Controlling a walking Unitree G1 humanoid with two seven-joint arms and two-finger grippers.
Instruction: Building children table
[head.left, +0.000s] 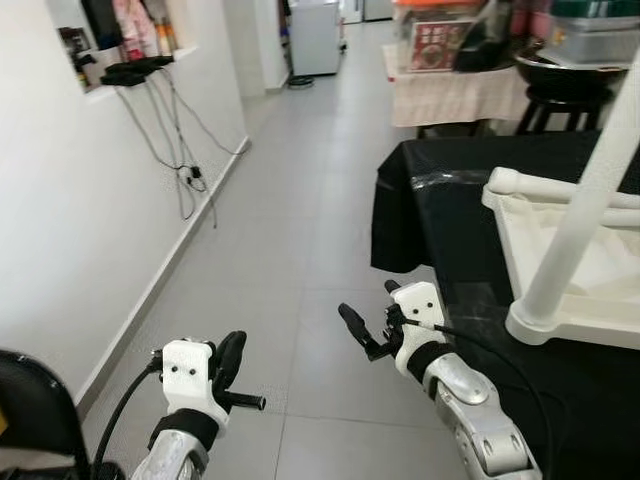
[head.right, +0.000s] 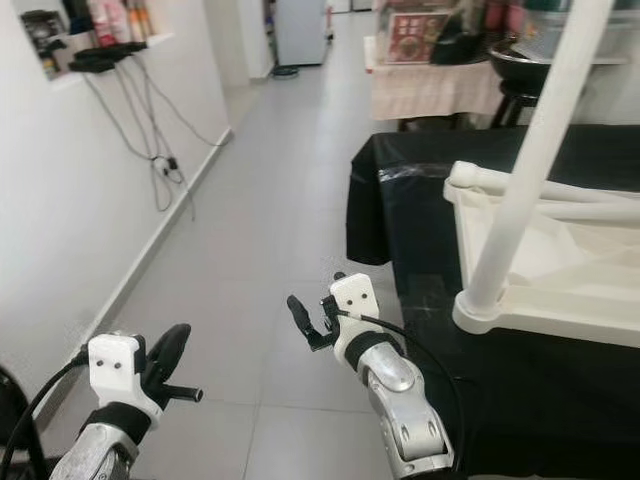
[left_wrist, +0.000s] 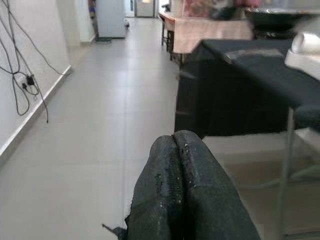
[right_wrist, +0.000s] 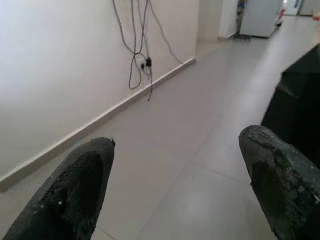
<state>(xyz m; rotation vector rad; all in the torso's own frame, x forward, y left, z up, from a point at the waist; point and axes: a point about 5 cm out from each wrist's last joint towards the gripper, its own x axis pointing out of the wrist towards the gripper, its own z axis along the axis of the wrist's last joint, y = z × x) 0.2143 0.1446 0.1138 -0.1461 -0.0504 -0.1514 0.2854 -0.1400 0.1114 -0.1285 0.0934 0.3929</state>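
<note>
no readable text anywhere, red box (head.left: 437, 42) print perhaps lettering, too blurred

White children's table (head.left: 570, 250), upturned on a desk (head.left: 450, 200) draped in plain black cloth. Pale grey tiled floor (head.left: 290, 230), white wall (head.left: 70, 200) with dark cables (head.left: 185, 170). Silver arms, white wrists, black jaws.

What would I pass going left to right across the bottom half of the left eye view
Left gripper → right gripper → black-draped table → white children's table, upside down.
</note>
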